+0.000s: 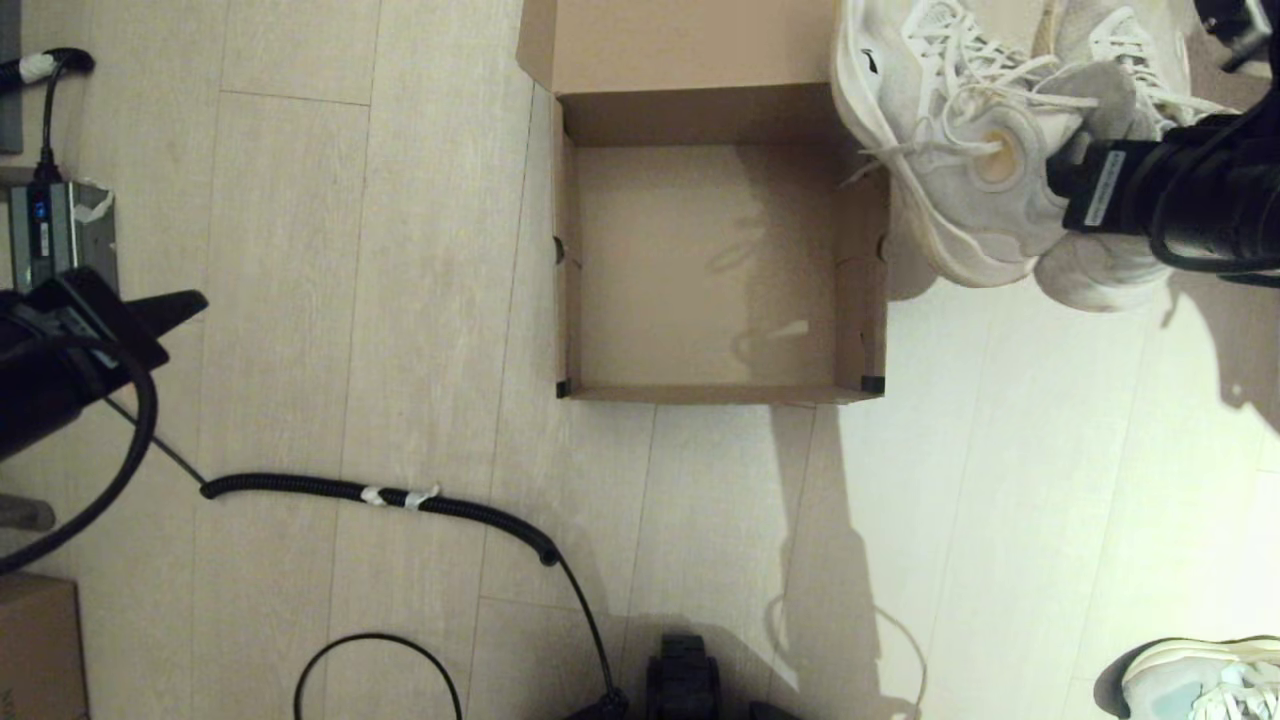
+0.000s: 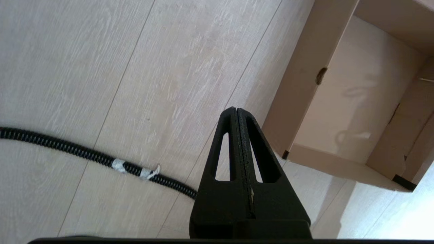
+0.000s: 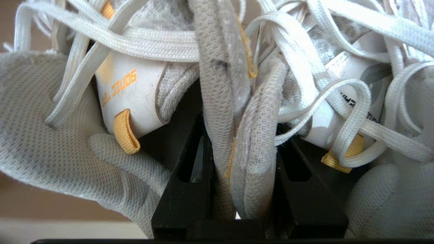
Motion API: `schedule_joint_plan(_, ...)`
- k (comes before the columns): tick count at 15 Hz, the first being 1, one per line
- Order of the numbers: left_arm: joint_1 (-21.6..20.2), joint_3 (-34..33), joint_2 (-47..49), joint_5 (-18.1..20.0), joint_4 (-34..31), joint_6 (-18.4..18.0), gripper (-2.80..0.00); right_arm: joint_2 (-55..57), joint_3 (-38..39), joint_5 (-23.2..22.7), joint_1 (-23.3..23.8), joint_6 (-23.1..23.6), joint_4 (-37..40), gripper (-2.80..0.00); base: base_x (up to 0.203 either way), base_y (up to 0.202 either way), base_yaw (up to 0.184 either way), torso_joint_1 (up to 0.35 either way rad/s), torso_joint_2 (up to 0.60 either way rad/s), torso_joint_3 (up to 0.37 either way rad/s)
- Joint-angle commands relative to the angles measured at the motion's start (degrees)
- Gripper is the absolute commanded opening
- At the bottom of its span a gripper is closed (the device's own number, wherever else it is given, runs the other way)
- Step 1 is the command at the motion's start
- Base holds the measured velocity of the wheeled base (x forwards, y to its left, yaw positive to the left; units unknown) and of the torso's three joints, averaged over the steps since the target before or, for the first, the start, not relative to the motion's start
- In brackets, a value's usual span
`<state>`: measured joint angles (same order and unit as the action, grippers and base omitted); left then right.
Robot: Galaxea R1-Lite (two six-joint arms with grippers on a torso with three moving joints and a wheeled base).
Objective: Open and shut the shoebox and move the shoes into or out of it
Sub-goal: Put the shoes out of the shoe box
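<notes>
The brown shoebox (image 1: 566, 250) stands open on the floor, its inside bare and its lid (image 1: 680, 45) folded back at the far side; black tape marks its near corners. The left wrist view shows its side wall (image 2: 305, 74). Both white mesh shoes (image 1: 950, 150) hang together just right of the box's far right corner, pinched side by side by their collars. My right gripper (image 3: 242, 125) is shut on those two collars (image 3: 251, 162), with laces and yellow loops around the fingers. In the head view it (image 1: 1065, 170) reaches in from the right. My left gripper (image 2: 236, 110) is shut and empty, parked far left (image 1: 190, 300).
A black corrugated cable (image 1: 380, 493) curves across the floor in front of the box. A bluish-grey sneaker (image 1: 1200, 675) lies at the near right corner. A small brown carton (image 1: 35, 645) sits at the near left, and a grey device (image 1: 50, 225) at the left edge.
</notes>
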<state>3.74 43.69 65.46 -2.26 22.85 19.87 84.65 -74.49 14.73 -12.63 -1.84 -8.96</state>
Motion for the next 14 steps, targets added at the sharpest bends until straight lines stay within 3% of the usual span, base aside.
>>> schedule_joint_plan(1,0.12,-0.7,-0.37,-0.03,0.18,0.17,-2.8,-0.4,0.43,0.1,4.57,0.42,-0.72,-2.8,0.0,0.0,0.0,0.0,0.0,0.0)
schedule_joint_plan(6,0.12,-2.54,-1.22,1.29,0.18,2.8,-2.8,-0.58,5.07,0.0,16.13,-7.96,-3.41,-2.8,0.0,0.0,0.0,0.0,0.0,0.0)
schedule_joint_plan(9,0.12,-3.26,-1.39,1.29,0.27,2.81,-2.8,0.52,10.08,-0.18,17.14,-9.16,-4.06,-2.8,0.0,0.0,0.0,0.0,0.0,0.0)
schedule_joint_plan(14,0.12,-3.34,-1.22,1.29,0.26,2.81,-2.8,10.9,12.45,-0.07,16.98,-8.75,-17.31,-2.8,0.0,0.0,0.0,0.0,0.0,0.0)
